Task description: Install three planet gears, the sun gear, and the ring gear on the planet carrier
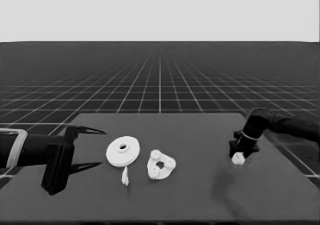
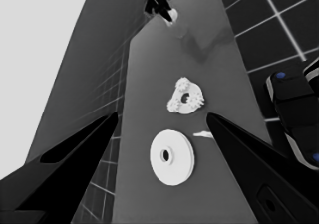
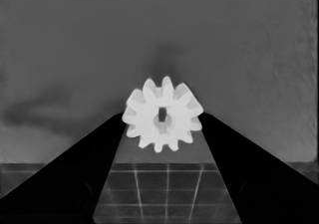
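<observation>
White gear (image 3: 162, 114) between right tool (image 3: 162, 118) fingers

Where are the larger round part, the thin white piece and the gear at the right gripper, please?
larger round part (image 1: 123, 151): head view, top face.
thin white piece (image 1: 125, 176): head view, its middle.
gear (image 3: 162, 114): right wrist view, its face.

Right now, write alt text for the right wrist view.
A small white toothed gear sits clamped between the right end effector's two black fingers, above the dark table. Below it, the table's edge and the floor's grid show.
</observation>
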Robot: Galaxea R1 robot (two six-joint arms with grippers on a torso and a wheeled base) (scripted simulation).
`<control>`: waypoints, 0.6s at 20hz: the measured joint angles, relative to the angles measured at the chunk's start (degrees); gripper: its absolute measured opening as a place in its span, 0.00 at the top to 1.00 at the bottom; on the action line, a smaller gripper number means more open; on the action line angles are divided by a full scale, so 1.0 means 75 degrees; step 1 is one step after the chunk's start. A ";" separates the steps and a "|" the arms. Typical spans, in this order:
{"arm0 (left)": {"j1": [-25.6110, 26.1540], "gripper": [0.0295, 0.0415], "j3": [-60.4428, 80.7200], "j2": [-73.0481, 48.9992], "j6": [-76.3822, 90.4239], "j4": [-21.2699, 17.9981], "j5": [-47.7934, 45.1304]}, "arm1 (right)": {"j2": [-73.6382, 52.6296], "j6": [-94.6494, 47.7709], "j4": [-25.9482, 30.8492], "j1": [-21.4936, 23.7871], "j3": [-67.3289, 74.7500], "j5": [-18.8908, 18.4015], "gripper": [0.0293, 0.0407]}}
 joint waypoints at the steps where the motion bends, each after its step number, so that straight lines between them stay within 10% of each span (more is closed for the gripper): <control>1: 0.0000 0.25 0.0000 0.0000 0.0000 0.0000 0.0000 | -0.0010 0.0002 0.0062 0.0086 0.0016 -0.0059 0.86; 6: 0.0000 0.25 0.0000 0.0000 0.0000 0.0000 0.0000 | -0.0017 0.0000 0.0146 0.0192 0.0028 -0.0137 0.86; 8: 0.0000 0.25 0.0000 0.0000 0.0000 0.0000 0.0000 | 0.3119 0.4719 -0.0246 0.0240 0.1083 -0.0830 0.85; 12: 0.0000 0.25 0.0000 0.0000 0.0000 0.0000 0.0000 | 0.6465 0.4562 -0.0132 0.0246 -0.1868 -0.0803 0.85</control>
